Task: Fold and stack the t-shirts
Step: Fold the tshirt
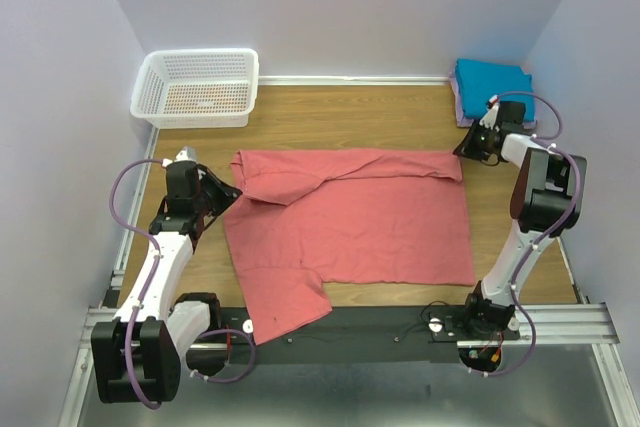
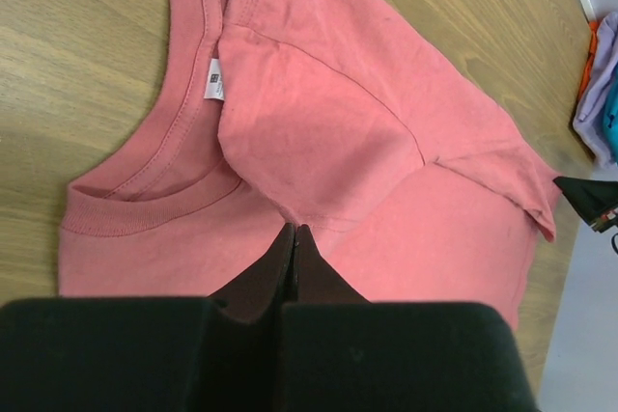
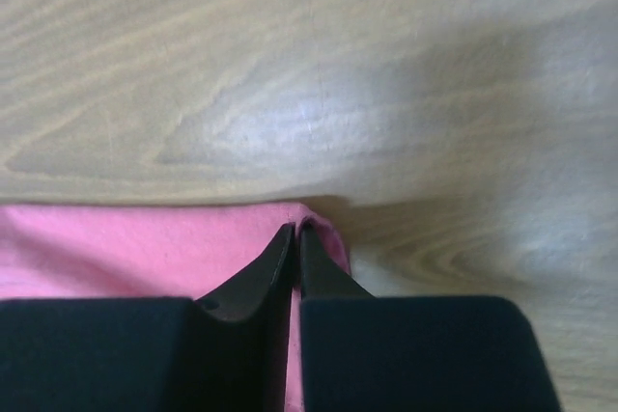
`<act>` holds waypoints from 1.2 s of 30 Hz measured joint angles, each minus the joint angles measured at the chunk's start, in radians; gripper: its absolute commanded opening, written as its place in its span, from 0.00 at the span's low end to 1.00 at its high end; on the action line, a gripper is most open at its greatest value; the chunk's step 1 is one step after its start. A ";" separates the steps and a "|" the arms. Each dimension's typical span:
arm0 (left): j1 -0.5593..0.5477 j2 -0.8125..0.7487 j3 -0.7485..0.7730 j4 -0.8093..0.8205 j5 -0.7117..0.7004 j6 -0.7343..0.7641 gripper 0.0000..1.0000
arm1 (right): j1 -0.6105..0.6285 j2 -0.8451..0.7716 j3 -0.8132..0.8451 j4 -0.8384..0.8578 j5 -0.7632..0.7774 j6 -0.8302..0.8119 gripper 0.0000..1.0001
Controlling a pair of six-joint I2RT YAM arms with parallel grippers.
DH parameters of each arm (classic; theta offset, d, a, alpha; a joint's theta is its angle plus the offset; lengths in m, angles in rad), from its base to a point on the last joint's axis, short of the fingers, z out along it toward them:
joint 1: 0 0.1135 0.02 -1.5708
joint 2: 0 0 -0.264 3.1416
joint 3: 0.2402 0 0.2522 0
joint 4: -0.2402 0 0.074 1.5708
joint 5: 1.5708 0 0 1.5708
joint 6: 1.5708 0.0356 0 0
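Observation:
A salmon-pink t-shirt (image 1: 370, 222) lies spread across the wooden table, its far edge folded over and one sleeve hanging toward the near rail. My left gripper (image 1: 232, 195) is shut and empty above this shirt (image 2: 386, 142) beside the collar, its fingertips (image 2: 294, 229) pressed together over the cloth. At the shirt's far right corner my right gripper (image 1: 462, 152) is shut on the hem (image 3: 145, 238), the cloth bunched between its tips (image 3: 296, 229). A folded teal-blue t-shirt (image 1: 490, 77) rests on a pale lavender one (image 1: 462, 107) at the far right corner.
A white lattice basket (image 1: 197, 87) stands at the far left by the wall. Walls close in the table on the left, back and right. The black rail (image 1: 380, 327) with the arm bases runs along the near edge.

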 measured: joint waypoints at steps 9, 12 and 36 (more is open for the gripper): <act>0.000 -0.014 -0.021 -0.010 -0.022 0.001 0.00 | -0.006 0.057 0.076 0.003 -0.011 -0.006 0.14; 0.000 -0.019 -0.024 -0.020 -0.031 0.003 0.00 | -0.006 0.079 0.081 0.006 -0.017 -0.007 0.14; 0.000 -0.060 -0.026 -0.053 -0.056 0.022 0.00 | -0.008 -0.437 -0.223 -0.047 0.142 0.409 0.60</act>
